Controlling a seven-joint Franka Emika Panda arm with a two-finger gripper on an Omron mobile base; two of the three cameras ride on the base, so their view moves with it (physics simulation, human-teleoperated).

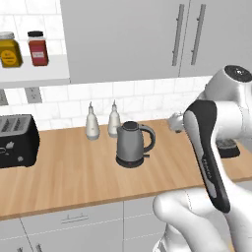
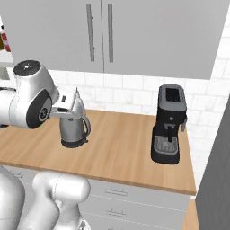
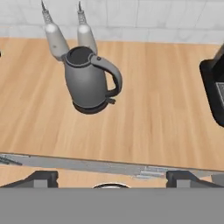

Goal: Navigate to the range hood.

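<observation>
Kettle (image 1: 132,144) stands mid-counter (image 1: 69,177) on its base, two white bottles (image 1: 92,123) just behind it against the tiled wall. Gripper (image 3: 111,179) hangs above the counter's front edge, fingertips (image 3: 41,178) spread wide apart, holding nothing. Grey wall cabinets (image 2: 134,36) run overhead; possibly a coffee machine (image 2: 168,123) at right, toaster (image 1: 17,140) at left.

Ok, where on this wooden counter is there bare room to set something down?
Widest bare patch: between the grey electric kettle and the black coffee machine. Another lies between the black toaster and the kettle, along the front edge. Crowded behind the kettle, where two white bottles stand against the tiled wall.
</observation>
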